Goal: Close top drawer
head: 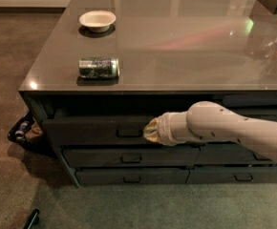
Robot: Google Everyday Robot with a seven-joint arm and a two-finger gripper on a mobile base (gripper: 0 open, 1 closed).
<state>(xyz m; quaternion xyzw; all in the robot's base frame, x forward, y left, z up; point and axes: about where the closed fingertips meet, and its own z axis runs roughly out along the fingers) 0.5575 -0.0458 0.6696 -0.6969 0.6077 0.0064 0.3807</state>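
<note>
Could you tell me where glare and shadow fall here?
Camera view: the glossy tabletop shows glare spots and a pink streak; the top drawer sits in shadow under it; the hand, at the drawer front right of the handle, is lit.

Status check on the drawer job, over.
Tool at top drawer front, right of its handle. Drawer juts out past lower rows. Can and bowl up on tabletop, out of its path.

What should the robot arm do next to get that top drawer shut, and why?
Probably push straight in toward the cabinet. The gripper is right up against the front of the top drawer, just beside its handle, and the drawer looks pulled out a little from under the tabletop. I cannot tell if it is touching yet.
</note>
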